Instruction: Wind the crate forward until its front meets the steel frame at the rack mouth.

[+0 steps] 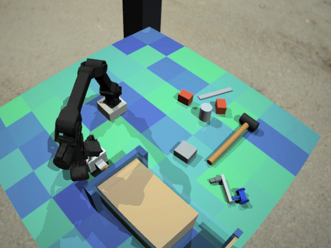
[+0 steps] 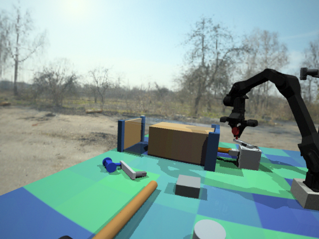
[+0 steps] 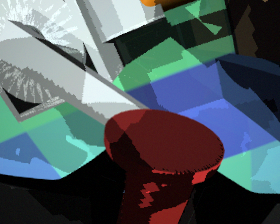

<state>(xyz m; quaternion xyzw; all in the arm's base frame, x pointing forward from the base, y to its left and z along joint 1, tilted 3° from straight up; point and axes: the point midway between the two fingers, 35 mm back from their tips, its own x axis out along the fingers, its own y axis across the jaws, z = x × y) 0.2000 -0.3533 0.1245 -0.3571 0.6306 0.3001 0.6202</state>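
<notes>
The crate (image 1: 149, 203) (image 2: 178, 142) sits flat inside the clear-panelled cubby. Its front end is close behind the blue frame (image 1: 143, 153) (image 2: 211, 152) at the mouth; whether they touch cannot be told. The pale winch (image 1: 99, 158) (image 2: 250, 159) stands outside the mouth, with the orange strap (image 1: 105, 168) (image 2: 224, 149) running from it to the frame. The winch handle's pale arm (image 2: 244, 142) (image 3: 100, 97) lies across the winch top, and its red knob (image 2: 235, 130) (image 3: 162, 142) stands upright. My gripper (image 2: 236, 134) is shut on the red knob, pointing down. The square key is hidden.
A second crank (image 1: 227, 189) (image 2: 127, 169) with a blue knob lies beside the cubby. A grey block (image 1: 185, 151) (image 2: 187, 185), a mallet (image 1: 229, 143) (image 2: 126, 212), a grey cylinder (image 1: 205, 112) (image 2: 209, 230), a flat bar (image 1: 215, 93) and two red blocks lie farther off.
</notes>
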